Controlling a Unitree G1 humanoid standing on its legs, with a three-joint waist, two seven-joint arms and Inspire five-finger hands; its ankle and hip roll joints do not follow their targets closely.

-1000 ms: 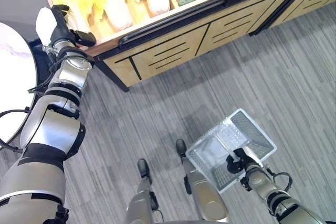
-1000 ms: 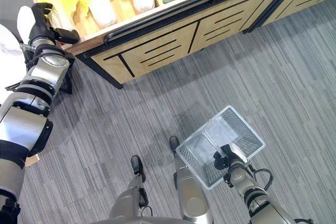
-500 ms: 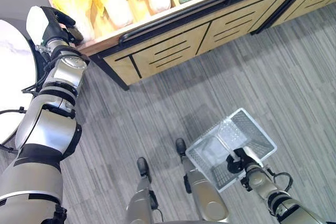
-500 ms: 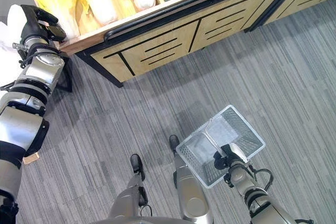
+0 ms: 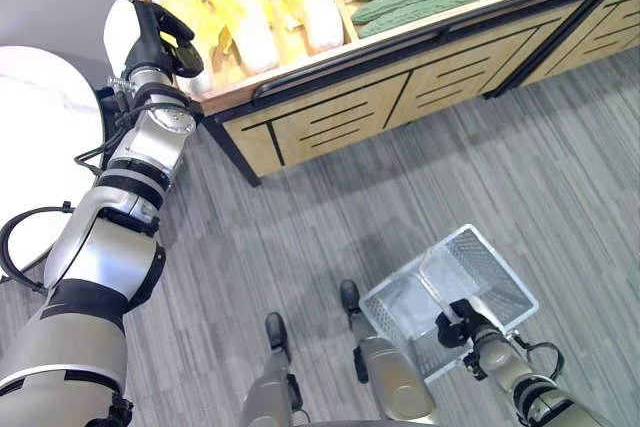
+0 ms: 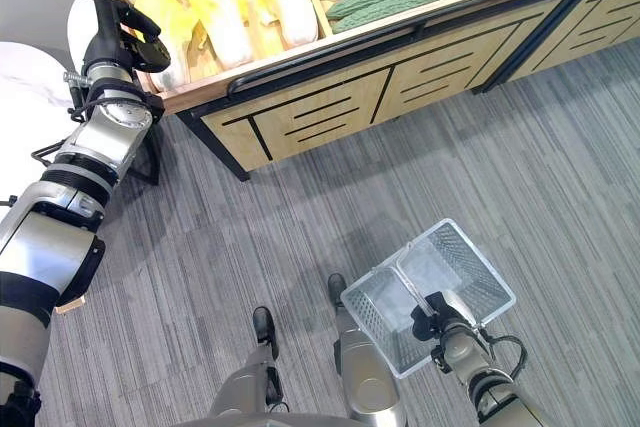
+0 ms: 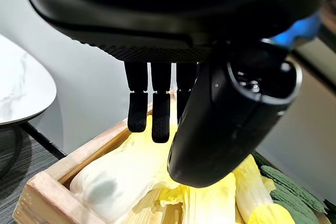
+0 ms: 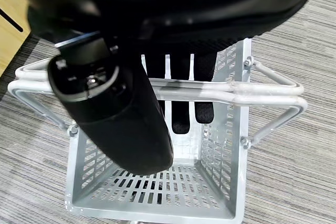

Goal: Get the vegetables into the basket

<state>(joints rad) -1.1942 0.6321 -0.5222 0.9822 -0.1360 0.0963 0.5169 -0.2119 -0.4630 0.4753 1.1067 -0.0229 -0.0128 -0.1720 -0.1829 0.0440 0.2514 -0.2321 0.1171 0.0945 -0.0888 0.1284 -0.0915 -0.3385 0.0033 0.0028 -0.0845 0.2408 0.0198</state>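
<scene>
The left hand (image 5: pixel 150 32) hovers at the far left, fingers relaxed and holding nothing, over the cabbages (image 5: pixel 245 27), which lie in the wooden crate (image 7: pixel 47 182) with long axes running near-to-far. The right hand (image 6: pixel 432 319) grips the handles of the empty basket (image 6: pixel 480 272), near right.

No readable text, label, number or sign is showing anywhere in these views. Nothing legible is appearing on the wooden produce stand (image 5: pixel 400 97), on the grey plastic basket (image 8: pixel 157 182), or on the white marble-patterned round surface (image 5: pixel 40 147).
</scene>
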